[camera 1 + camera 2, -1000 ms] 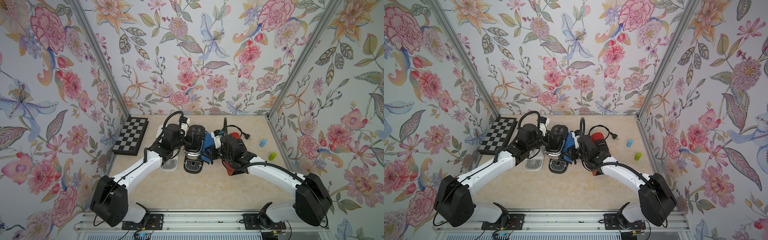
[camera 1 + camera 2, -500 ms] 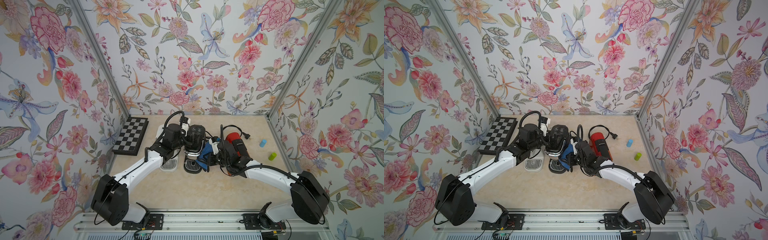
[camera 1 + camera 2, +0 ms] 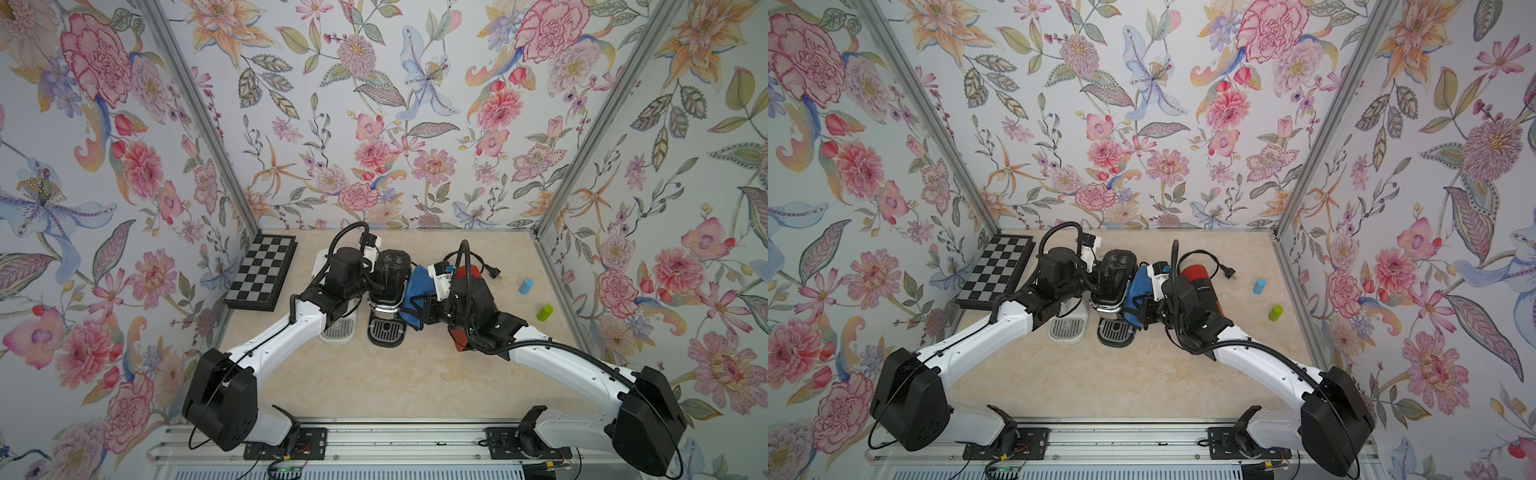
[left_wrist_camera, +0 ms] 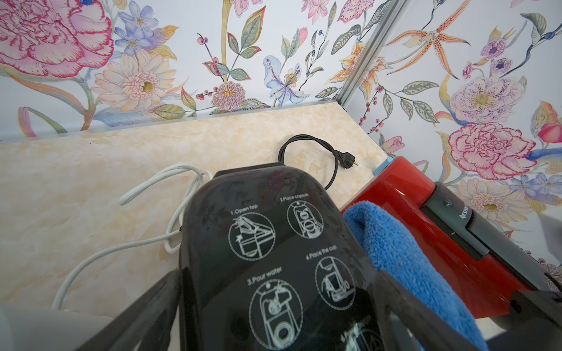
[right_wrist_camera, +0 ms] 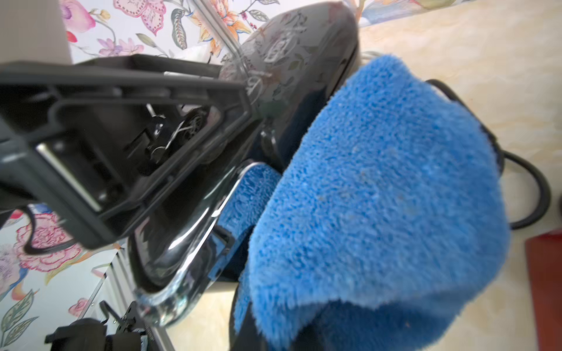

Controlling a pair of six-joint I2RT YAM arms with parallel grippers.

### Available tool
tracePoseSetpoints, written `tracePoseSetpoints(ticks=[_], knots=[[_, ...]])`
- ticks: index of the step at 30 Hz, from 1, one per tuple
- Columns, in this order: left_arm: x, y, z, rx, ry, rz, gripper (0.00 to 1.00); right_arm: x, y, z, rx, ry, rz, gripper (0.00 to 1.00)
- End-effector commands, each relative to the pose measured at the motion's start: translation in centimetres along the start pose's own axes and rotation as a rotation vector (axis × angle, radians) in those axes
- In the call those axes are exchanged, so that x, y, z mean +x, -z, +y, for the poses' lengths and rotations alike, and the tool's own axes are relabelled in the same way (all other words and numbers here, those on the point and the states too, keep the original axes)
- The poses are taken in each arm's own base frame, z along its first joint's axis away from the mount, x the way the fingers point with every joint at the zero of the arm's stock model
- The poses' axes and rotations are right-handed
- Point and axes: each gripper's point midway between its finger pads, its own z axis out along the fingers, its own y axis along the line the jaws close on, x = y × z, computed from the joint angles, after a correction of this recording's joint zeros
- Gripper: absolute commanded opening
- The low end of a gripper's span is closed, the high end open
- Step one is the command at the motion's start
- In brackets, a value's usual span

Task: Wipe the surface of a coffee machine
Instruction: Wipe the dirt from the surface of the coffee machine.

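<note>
right gripper [image 3: 432, 306], clamping the blue cloth [image 3: 417, 291], has rubbed back up the coffee machine [image 3: 389, 269] side. left gripper [image 3: 371, 283] straddles it, wide open; wiping looks midway.

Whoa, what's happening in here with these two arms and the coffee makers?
The robot is wiping the black coffee machine in the middle. Its right gripper is shut on a blue cloth pressed against that machine's side. The left gripper sits open around the machine's body, seemingly to steady it. A red coffee machine and a white coffee machine stand on either side.
</note>
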Motion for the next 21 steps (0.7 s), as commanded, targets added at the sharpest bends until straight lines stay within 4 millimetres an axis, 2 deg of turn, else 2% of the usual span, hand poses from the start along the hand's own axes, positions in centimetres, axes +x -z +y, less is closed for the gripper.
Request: tracePoseSetpoints(ticks=[1, 3, 4, 10, 14, 21], knots=[[0.4, -0.6, -0.6, 0.005, -0.016, 0.024, 0.99, -4.7, 0.2, 0.2, -0.018, 0.022, -0.107, 0.00], [0.6, -0.7, -0.6, 0.006, -0.017, 0.029, 0.99, -5.5, 0.0, 0.3, -0.034, 0.025, -0.109, 0.00], [0.7, -0.8, -0.6, 0.006, -0.019, 0.031, 0.99, -6.4, -0.2, -0.5, -0.023, 0.018, -0.120, 0.00], [0.8, -0.9, -0.7, 0.010, -0.021, 0.038, 0.99, -7.2, -2.2, -0.3, -0.041, 0.036, -0.098, 0.00], [1.0, -1.0, -0.6, 0.008, -0.021, 0.042, 0.99, -5.7, -4.2, -1.2, -0.030, 0.025, -0.040, 0.00], [1.1, -1.1, -0.8, 0.016, -0.020, 0.045, 0.99, -2.3, -6.0, -3.8, 0.033, -0.007, 0.036, 0.00]])
